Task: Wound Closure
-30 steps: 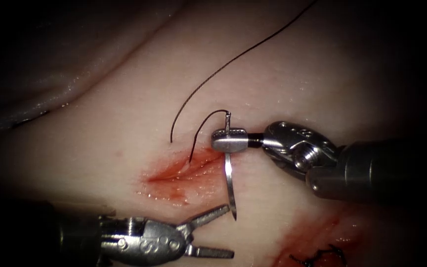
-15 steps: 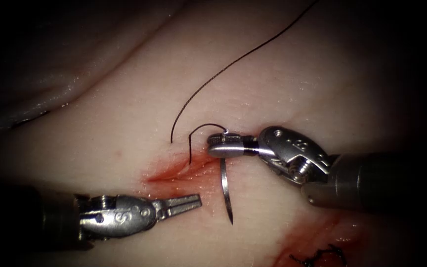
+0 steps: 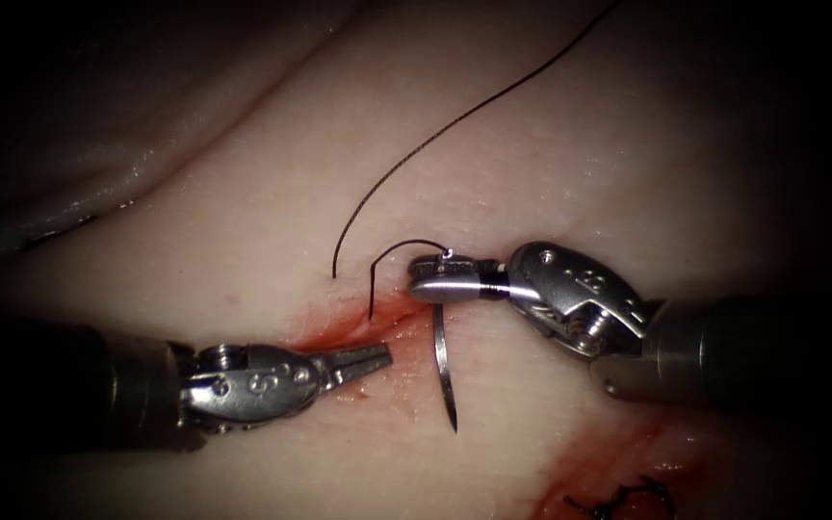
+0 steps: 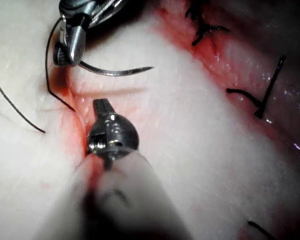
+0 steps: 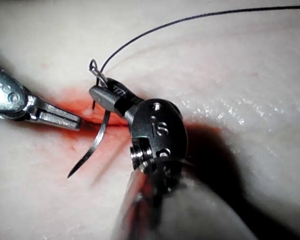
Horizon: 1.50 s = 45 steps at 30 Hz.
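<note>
Right tool: the right arm's needle driver [image 3: 438,281] came in from the right of the endoscope view, and its jaws were pressed together on the curved needle [image 3: 443,361] near the swaged tail end, where the thread joins. The same pinch showed in the right wrist view [image 5: 104,93].
Needle: it hung free of the tissue [image 3: 551,164], its body running down from the jaws to a bare point just right of the cut. None of its curve was buried. In the left wrist view [image 4: 112,71] it arched clear above the surface.
Thread: the dark thread [image 3: 455,120] left the needle's tail in a small loop, dipped to the upper end of the cut, and a second long strand ran away across the tissue toward the upper right.
Left tool: the left arm's needle driver [image 3: 363,362] lay with its tip over the lower left edge of the cut [image 3: 358,327], jaws brought together and pinching nothing. A second ago they stood spread and lower; they had since shut and moved up to the wound.
Red fluid: red fluid [image 3: 339,332] stained the cut and the tissue around the left tool's tip.
Other wound: a second red patch with cut ends of thread [image 3: 618,501] lay well apart, to the lower right.
</note>
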Motion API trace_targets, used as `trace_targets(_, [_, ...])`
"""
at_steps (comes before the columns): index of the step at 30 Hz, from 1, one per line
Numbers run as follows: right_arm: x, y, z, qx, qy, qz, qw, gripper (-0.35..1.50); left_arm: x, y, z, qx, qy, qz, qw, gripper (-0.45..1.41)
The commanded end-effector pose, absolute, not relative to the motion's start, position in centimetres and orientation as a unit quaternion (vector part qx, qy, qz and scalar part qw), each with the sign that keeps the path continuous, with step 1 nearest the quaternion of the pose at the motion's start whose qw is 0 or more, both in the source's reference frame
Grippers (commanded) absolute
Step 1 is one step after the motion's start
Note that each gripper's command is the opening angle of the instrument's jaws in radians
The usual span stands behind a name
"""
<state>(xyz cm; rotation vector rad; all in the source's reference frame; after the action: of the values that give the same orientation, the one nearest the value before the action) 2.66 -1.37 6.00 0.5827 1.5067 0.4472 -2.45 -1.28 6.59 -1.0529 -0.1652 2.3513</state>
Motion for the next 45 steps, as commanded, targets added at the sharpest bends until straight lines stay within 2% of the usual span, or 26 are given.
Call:
trace_targets(1, [2.75,-1.42,6.05,0.259,0.669,0.197,0.668,-0.35,-2.50,-1.33,6.65,-0.392,-0.064,0.875,0.277,-0.45])
trace_targets(15, [2.85,-1.45,6.05,0.246,0.673,0.190,0.671,-0.35,-2.47,-1.36,7.01,-0.309,-0.087,0.909,0.266,-0.45])
trace_targets(17, [2.88,-1.47,6.06,0.240,0.675,0.186,0.673,-0.35,-2.46,-1.33,7.02,-0.309,-0.087,0.909,0.265,-0.33])
trace_targets(19, [2.92,-1.49,6.07,0.235,0.677,0.181,0.674,-0.35,-2.42,-1.29,7.04,-0.308,-0.087,0.910,0.264,-0.35])
trace_targets(21, [2.98,-1.52,6.09,0.219,0.682,0.167,0.677,-0.35,-2.38,-1.28,7.06,-0.301,-0.081,0.912,0.265,-0.45])
trace_targets(22, [3.00,-1.53,6.10,0.213,0.683,0.163,0.679,-0.35,-2.36,-1.28,7.07,-0.297,-0.078,0.914,0.266,-0.45])
trace_targets(23, [3.04,-1.55,6.12,0.205,0.687,0.154,0.680,-0.35,-2.33,-1.30,7.09,-0.285,-0.079,0.918,0.264,-0.35])
trace_targets(25, [3.06,-1.55,6.13,0.201,0.689,0.149,0.681,-0.35,-2.31,-1.31,7.10,-0.278,-0.080,0.920,0.264,-0.33])
trace_targets(30, [3.12,-1.57,6.14,0.188,0.696,0.136,0.679,-0.35,-2.26,-1.31,7.11,-0.269,-0.073,0.921,0.274,-0.37])
trace_targets(32, [3.12,-1.57,6.14,0.186,0.699,0.135,0.677,-0.35,-2.24,-1.30,7.12,-0.260,-0.071,0.922,0.277,-0.45])
trace_targets(38, [3.12,-1.56,6.13,0.178,0.705,0.128,0.675,-0.35,-2.22,-1.30,7.21,-0.231,-0.072,0.929,0.280,-0.43])
trace_targets(42, [3.14,-1.57,6.13,0.172,0.709,0.126,0.672,-0.35,-2.22,-1.32,7.32,-0.213,-0.073,0.934,0.278,-0.35])
trace_targets(45, [3.14,-1.57,6.12,0.170,0.710,0.124,0.673,-0.35,-2.21,-1.34,7.40,-0.202,-0.072,0.937,0.276,-0.38])
